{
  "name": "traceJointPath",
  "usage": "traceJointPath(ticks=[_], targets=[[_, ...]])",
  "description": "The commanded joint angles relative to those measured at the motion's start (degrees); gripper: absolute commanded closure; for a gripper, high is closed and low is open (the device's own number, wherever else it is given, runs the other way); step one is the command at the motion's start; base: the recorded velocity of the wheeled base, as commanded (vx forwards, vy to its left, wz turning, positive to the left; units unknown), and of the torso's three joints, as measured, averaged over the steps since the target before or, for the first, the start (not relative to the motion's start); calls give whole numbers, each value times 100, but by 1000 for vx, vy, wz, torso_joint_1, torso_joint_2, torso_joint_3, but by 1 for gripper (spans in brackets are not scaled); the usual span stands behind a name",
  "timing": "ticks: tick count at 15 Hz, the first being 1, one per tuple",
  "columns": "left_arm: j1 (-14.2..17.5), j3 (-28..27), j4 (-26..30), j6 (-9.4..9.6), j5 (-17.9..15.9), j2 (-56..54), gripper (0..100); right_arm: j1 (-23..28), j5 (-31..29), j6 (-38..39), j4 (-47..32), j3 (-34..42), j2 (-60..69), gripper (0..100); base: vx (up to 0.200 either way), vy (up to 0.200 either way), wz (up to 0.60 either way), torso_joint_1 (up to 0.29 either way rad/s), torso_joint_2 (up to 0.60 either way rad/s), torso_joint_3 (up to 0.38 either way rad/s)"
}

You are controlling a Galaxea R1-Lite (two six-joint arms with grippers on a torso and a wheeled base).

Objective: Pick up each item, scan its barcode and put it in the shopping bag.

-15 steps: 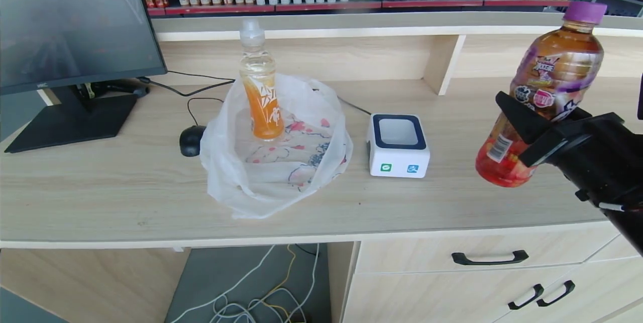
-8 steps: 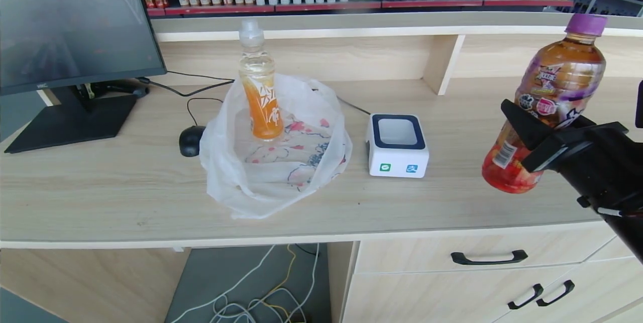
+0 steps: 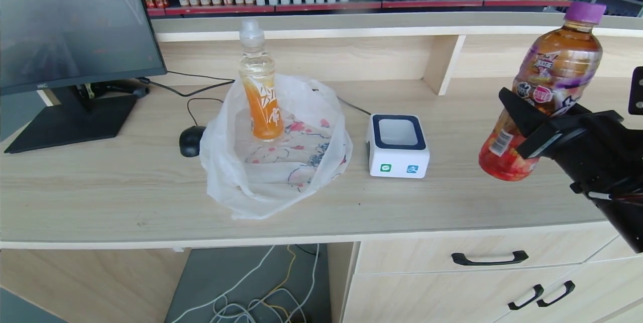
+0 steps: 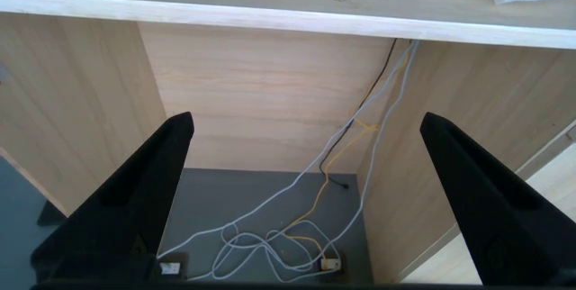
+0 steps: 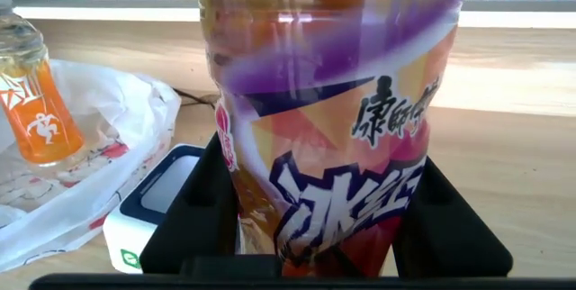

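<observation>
My right gripper (image 3: pixel 540 124) is shut on a purple-capped tea bottle (image 3: pixel 545 92), held tilted in the air above the counter's right end, right of the scanner. Its barcode faces down and left. The same bottle (image 5: pixel 328 110) looms close in the right wrist view. The white scanner (image 3: pixel 398 145) with a dark-framed window sits mid-counter; the scanner (image 5: pixel 153 209) also appears past the bottle. A white plastic shopping bag (image 3: pixel 274 154) lies open left of it, with an orange drink bottle (image 3: pixel 258 84) standing in it. My left gripper (image 4: pixel 306 191) hangs open in front of the counter edge, empty.
A monitor (image 3: pixel 75 21) on its stand occupies the counter's back left, with a black mouse (image 3: pixel 190 140) and cables beside the bag. A raised shelf and divider (image 3: pixel 442 62) run along the back. Drawers (image 3: pixel 490 257) sit under the counter's right side; loose cables (image 4: pixel 297 236) lie on the floor.
The right gripper with the tea bottle dipped slightly down and right, then rose back a little and shifted left. The left gripper also shifted a little; nothing else has moved.
</observation>
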State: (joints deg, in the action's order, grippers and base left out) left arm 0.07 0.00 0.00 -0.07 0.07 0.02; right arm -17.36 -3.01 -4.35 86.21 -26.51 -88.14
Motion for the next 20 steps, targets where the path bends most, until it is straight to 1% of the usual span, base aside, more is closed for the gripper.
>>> traceJointPath(ticks=[1, 8, 13, 15, 20], targets=[[1, 0, 0, -1, 1, -2, 0, 40, 2, -4, -8, -56, 7, 100, 0, 200, 0, -2, -2, 7], [1, 0, 0, -10, 1, -2, 0, 40, 11, -13, -8, -231, 7, 100, 0, 200, 0, 4, -3, 4], [1, 0, 0, -19, 1, -2, 0, 48, 11, -13, -8, -223, 7, 100, 0, 200, 0, -1, -1, 0], [-7, 0, 0, 7, 1, -2, 0, 48, 11, -13, -8, -214, 7, 100, 0, 200, 0, 2, -5, 0], [1, 0, 0, 7, 1, -2, 0, 48, 11, -57, -8, -135, 25, 100, 0, 0, 0, 0, 0, 0]])
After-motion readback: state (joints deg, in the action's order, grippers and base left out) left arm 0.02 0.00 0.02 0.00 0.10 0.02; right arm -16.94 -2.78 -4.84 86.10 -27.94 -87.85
